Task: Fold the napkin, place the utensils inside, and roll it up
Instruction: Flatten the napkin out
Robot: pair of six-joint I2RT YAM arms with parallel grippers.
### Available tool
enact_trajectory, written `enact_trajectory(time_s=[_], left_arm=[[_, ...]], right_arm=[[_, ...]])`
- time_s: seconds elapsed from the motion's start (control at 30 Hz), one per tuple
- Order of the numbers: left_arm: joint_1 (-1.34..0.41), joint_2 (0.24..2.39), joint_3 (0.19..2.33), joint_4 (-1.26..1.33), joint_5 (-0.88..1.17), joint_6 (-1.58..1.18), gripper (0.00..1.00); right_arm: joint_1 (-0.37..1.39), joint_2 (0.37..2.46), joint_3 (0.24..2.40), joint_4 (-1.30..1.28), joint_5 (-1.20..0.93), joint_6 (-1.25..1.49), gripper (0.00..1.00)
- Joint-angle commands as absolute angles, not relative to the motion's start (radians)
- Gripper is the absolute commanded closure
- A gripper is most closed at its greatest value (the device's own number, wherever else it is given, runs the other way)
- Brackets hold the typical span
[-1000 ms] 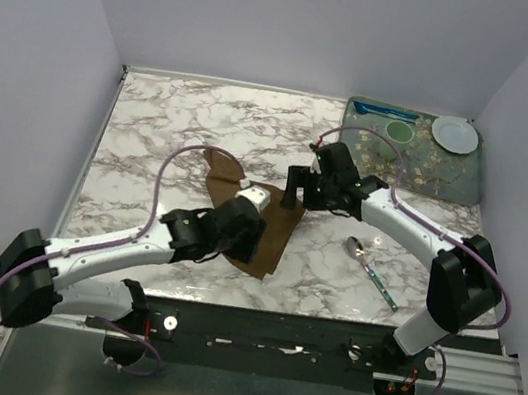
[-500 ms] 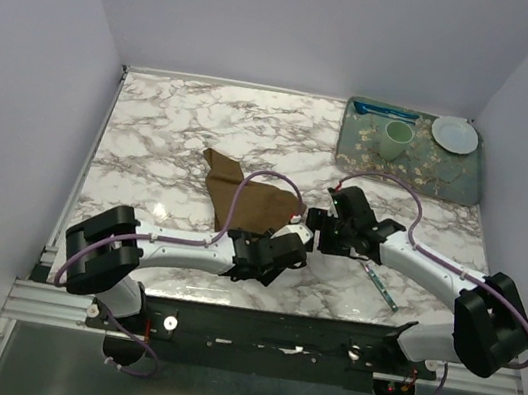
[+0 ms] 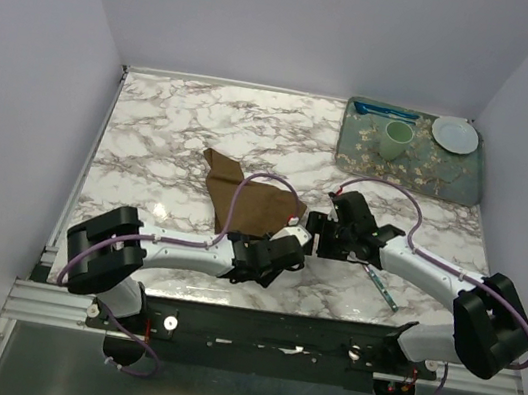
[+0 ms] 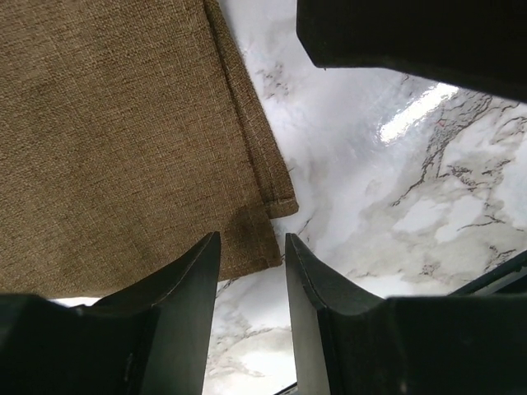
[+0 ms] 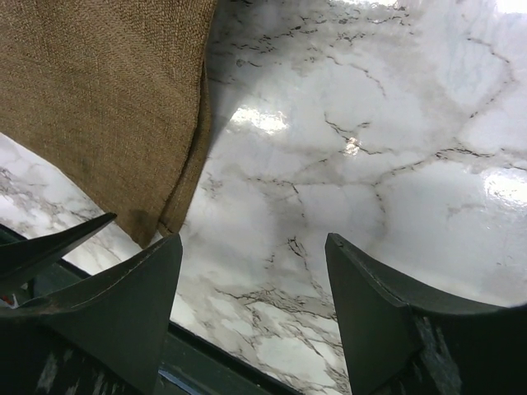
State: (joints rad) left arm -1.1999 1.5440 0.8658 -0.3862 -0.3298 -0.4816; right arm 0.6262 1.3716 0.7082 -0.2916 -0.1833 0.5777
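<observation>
Both arms lie low, stretched inward so their wrists meet near the table's (image 3: 154, 128) front middle. The left gripper (image 3: 287, 244) sits at the folded napkin's (image 3: 253, 201) 5 o'clock corner, its fingers (image 4: 185, 304) narrowly parted and gripping nothing. The right gripper (image 3: 316, 239), at the napkin's 4 o'clock, holds its fingers (image 5: 387, 304) spread wide over bare marble. The spoon (image 3: 382, 290) lies further toward 4 o'clock, partly under the right arm.
</observation>
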Motion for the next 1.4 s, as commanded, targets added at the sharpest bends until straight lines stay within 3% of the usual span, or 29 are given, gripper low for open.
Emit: enact_trajectory(time_s=[0.0,0.27,0.37,0.4,0.47,0.8,0.93,1.03,1.2,1.37], left_arm=[[-1.209,1.585,0.861,-0.362,-0.334,-0.506,0.55],[-1.220,1.601,0.828,-0.362,-0.362,-0.538,0.57],[-1.221,1.614,0.815,-0.357,-0.370,-0.549,0.79],[-1.221,1.611,0.805,-0.339,-0.368,-0.552,0.91],[-1.220,1.576,0.781,-0.325,-0.368,-0.571,1.00],[-1.140,1.209,0.818,-0.403,-0.413,-0.627,1.00],[-1.079,1.135,0.827,-0.416,-0.397,-0.615,1.00],[-1.055,1.123,0.834,-0.425,-0.384,-0.603,1.00],[-1.028,1.092,0.842,-0.431,-0.394,-0.617,1.00],[-1.008,1.069,0.871,-0.437,-0.387,-0.620,1.00]], right_arm=[[0.620,1.371,0.684,-0.267,-0.202,0.595,0.22],[0.621,1.399,0.683,-0.262,-0.186,0.643,0.22],[0.621,1.414,0.678,-0.235,-0.215,0.664,0.26],[0.627,1.414,0.672,-0.221,-0.222,0.675,0.28],[0.637,1.414,0.658,-0.192,-0.244,0.689,0.28],[0.761,1.515,0.643,-0.032,-0.304,0.692,0.25],[0.782,1.549,0.631,0.049,-0.259,0.692,0.29],[0.784,1.584,0.633,0.090,-0.230,0.710,0.39],[0.866,1.608,0.687,-0.069,0.022,0.756,0.41],[0.928,1.673,0.787,-0.245,0.199,0.785,0.33]])
